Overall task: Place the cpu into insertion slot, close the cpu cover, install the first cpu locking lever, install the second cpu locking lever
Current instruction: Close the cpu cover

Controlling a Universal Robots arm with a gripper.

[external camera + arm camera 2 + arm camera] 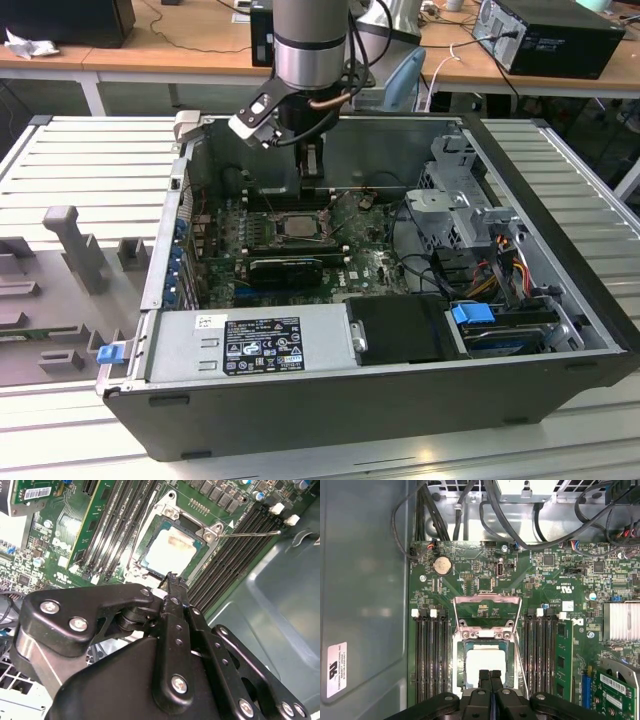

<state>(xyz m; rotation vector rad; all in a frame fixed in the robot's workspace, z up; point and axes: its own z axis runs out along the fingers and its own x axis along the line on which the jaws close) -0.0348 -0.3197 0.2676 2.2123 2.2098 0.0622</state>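
Note:
The cpu (485, 662) (167, 550) lies flat in the insertion slot (295, 227) on the green board, its pale metal face showing. The silver cpu cover (485, 635) stands open at the socket's far end, the chip uncovered. A thin metal locking lever (250, 533) (521, 670) sticks out free beside the socket. My gripper (490, 673) (172, 579) (310, 178) is shut with nothing between its fingers. Its tips hover at the socket's near edge, just over the chip.
Long black memory slots (432, 660) (542, 655) flank the socket. A heatsink (620, 621) and a green card (615, 690) sit beside them. In the exterior view the case walls, power supply (250, 345), drive cage (465, 215) and cables (500, 265) ring the board.

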